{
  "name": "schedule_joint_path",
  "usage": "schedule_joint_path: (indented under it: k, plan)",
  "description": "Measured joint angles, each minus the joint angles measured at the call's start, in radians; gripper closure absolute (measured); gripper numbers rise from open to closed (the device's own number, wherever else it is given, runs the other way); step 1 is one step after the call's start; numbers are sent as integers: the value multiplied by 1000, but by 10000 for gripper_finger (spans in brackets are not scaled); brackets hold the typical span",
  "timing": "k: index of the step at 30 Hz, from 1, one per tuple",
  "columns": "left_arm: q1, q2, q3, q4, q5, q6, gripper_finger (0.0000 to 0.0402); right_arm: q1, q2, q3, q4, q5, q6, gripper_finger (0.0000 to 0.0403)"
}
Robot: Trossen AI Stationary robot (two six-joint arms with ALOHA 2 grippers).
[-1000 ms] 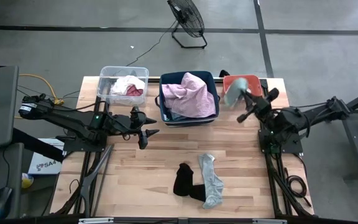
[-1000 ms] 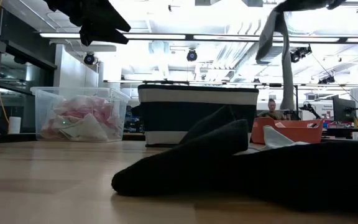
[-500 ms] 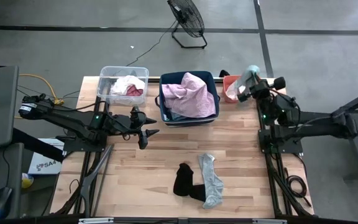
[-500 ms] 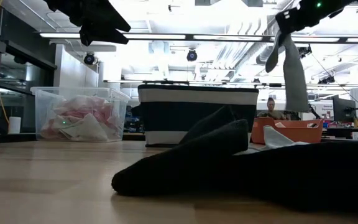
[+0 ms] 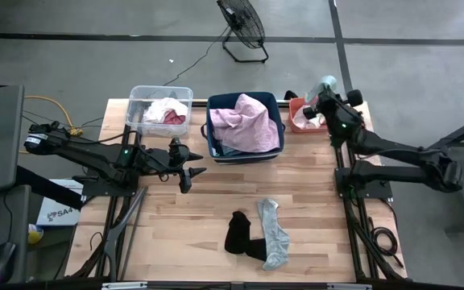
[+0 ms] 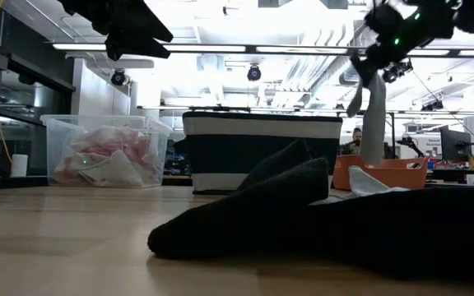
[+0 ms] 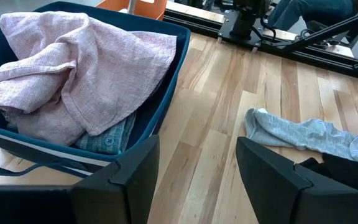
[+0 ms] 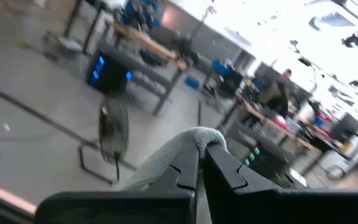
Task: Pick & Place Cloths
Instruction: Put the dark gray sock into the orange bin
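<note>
Here the right pincer (image 5: 322, 90) clamps a grey sock (image 6: 374, 115) dangling over the coral bin (image 5: 300, 115).

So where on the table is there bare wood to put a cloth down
Bare wood lies along the near left of the wooden table, between the left gripper and the black sock, and right of the grey sock. The far edge is crowded: clear plastic bin, navy fabric-filled bin, coral bin.

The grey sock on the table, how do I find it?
Look at the bare front part of the wooden table, before the bins. The grey sock lies flat there beside a black sock. It is the pale one, farther from the left gripper.
</note>
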Motion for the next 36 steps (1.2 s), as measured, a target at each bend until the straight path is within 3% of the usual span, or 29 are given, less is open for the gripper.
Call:
schedule_joint_path:
  k: [5, 22, 27, 33, 36]
  plan:
    - [0, 0, 0, 0, 0, 0, 195, -75, 83, 0, -99, -31, 111, 399]
    - [0, 0, 0, -1, 0, 2, 195, -277, 317, 0, -292, -314, 516, 399]
    - [0, 0, 0, -1, 0, 2, 195, -333, 344, 0, -252, -419, 547, 399]
    - [0, 0, 0, 0, 0, 0, 195, -337, 341, 0, -87, -432, 502, 399]
    - [0, 0, 0, 0, 0, 0, 195, -344, 341, 0, -6, -391, 492, 399]
